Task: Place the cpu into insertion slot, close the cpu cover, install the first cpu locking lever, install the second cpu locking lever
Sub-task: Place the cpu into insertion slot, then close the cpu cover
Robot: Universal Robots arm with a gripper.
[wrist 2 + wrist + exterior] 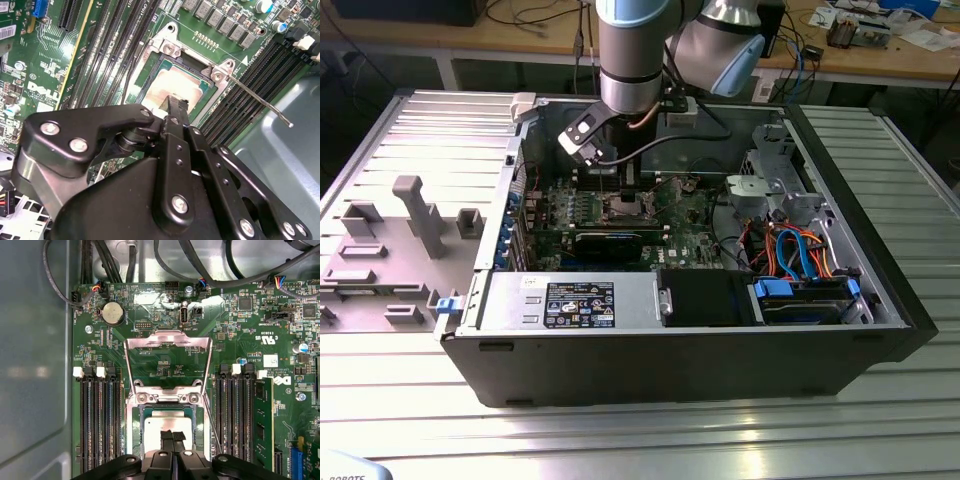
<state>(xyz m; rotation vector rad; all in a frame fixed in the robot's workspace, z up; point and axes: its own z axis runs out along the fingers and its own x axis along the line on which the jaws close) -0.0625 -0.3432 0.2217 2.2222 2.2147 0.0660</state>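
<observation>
The black gripper is nearest in both wrist views. Its two fingers are pressed together with no gap and nothing between them, and the tips are touching or just above the cpu; which of the two cannot be told. The cpu lies flat inside the insertion slot. In the exterior view the slot sits just left of centre and slightly above the middle, on the green motherboard in the open computer case. The cpu cover stands swung open beyond the slot, with the board showing through its square window. A locking lever sticks out free beside the slot, unlatched. The chip looks light, rigid and smooth-topped, so probably slippery to pinch and best held by opposite edges. Its underside and the slot's contacts are likely delicate. The cover looks like thin sheet metal, stiff yet bendable, and is best pushed at its free edge.
</observation>
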